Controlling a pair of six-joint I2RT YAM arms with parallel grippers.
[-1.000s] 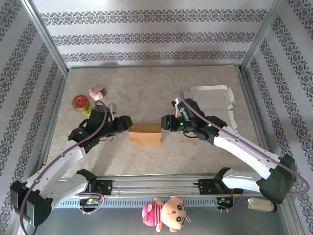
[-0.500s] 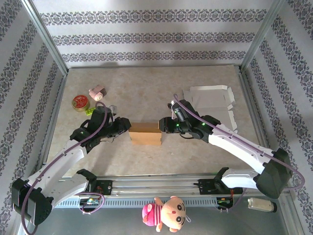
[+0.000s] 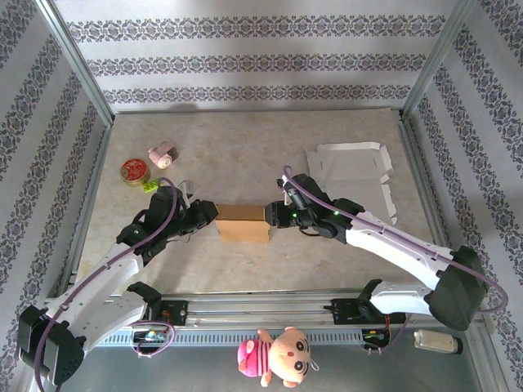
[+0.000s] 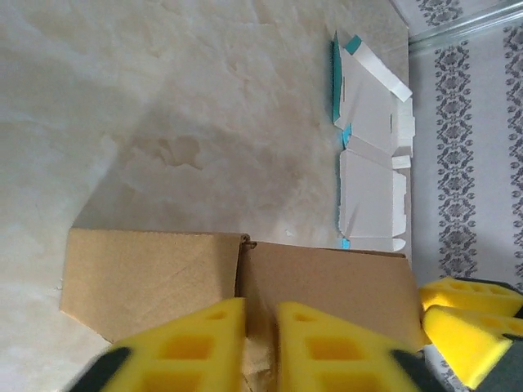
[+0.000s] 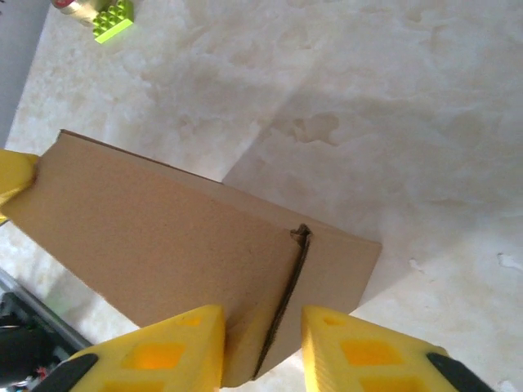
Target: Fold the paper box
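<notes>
Now that both arms have closed in and narrowed their grip over the past second, my left gripper (image 3: 211,215) pinches the left end of the brown paper box (image 3: 242,222) and my right gripper (image 3: 272,215) pinches the right end, mid-table (image 3: 245,139). With the box braced from both sides, I judge the folding can start. Counted around it: one box, one flat white blank (image 3: 350,162) far right, and one red tin (image 3: 133,171), one pink toy (image 3: 163,153) and one green block (image 3: 149,186) far left.

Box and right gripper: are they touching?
Touching. The right wrist view shows the end of the box held between the fingers of the right gripper.
</notes>
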